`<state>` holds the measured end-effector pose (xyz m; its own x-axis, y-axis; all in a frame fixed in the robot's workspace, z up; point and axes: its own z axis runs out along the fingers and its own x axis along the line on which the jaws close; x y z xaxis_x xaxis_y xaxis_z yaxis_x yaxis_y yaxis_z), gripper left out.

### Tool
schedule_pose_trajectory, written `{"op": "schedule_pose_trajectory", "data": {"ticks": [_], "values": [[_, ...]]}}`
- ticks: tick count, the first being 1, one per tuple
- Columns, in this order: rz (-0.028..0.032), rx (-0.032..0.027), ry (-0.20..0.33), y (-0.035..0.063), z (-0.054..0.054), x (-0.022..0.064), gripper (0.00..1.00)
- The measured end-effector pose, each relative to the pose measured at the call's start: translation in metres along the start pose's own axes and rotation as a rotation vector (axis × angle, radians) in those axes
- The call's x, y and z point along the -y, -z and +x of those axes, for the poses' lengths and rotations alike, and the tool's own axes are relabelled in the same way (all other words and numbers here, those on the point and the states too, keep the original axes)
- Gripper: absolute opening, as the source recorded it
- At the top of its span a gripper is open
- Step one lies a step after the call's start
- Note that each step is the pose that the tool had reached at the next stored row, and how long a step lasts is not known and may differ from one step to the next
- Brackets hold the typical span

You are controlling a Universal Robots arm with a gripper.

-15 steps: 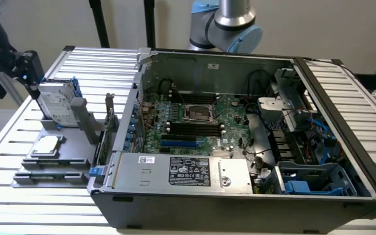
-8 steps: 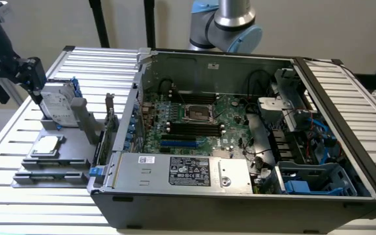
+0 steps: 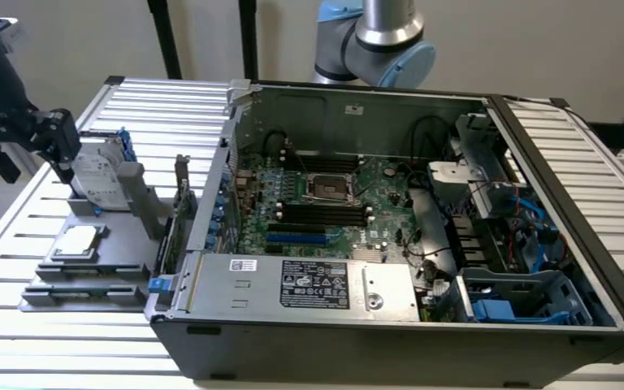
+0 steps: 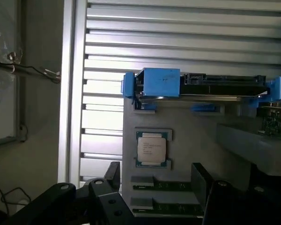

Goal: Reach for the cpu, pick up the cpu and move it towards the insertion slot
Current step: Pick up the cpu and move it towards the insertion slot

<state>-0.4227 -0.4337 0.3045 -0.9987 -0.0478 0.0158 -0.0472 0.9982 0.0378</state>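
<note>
I record even, diffuse light across the exterior view; the case interior is dimmer toward three o'clock. Through my wrist camera, the table slats glare white.

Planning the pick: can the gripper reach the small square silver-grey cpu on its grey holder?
Probably yes: the silver-grey square cpu lies uncovered, and the gripper, jaws open, faces it with nothing between.

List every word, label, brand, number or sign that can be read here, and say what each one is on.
Nothing reads clearly.
cpu: printed lines on top, too blurred.
Black label on the silver box: print and logos, too small.
White sticker on that box: too small.
Hard drive label: too small.
</note>
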Motion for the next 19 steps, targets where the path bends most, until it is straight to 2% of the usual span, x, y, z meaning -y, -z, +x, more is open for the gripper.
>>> {"op": "schedule_pose_trajectory", "data": {"ticks": [19], "values": [[0.0000,0.0000,0.000,-0.0341,-0.004,0.0106,0.71]]}}
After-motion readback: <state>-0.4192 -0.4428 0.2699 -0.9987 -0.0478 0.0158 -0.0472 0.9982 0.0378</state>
